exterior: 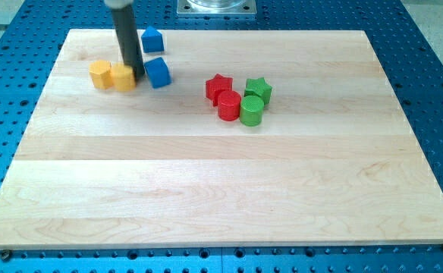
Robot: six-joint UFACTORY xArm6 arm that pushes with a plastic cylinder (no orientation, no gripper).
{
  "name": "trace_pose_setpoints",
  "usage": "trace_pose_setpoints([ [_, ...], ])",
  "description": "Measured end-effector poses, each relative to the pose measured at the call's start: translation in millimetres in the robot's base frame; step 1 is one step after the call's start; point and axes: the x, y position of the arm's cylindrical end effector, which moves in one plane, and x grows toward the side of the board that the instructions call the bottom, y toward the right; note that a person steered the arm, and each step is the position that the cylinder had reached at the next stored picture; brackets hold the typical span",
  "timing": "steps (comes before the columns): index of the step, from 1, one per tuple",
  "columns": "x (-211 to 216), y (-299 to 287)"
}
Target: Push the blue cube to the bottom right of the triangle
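Pale wooden board (221,189); my tip (138,76), gripperless, between yellow block (123,77) and blue cube (158,72)

Bright, even overhead light; soft short shadows under blocks, sharp focus, no glare

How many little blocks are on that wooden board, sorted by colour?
Yellow: 2, a yellow block and a second yellow block
Blue: 2, the blue cube and a blue triangle-topped block
Red: 2, a red star and a red cylinder
Green: 2, a green star and a green cylinder
Total: 8
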Motion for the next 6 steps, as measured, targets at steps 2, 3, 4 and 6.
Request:
trace_pose_setpoints([
  [2, 2, -15],
  [3, 40, 42],
  [4, -23, 49],
  [6, -41, 7],
])
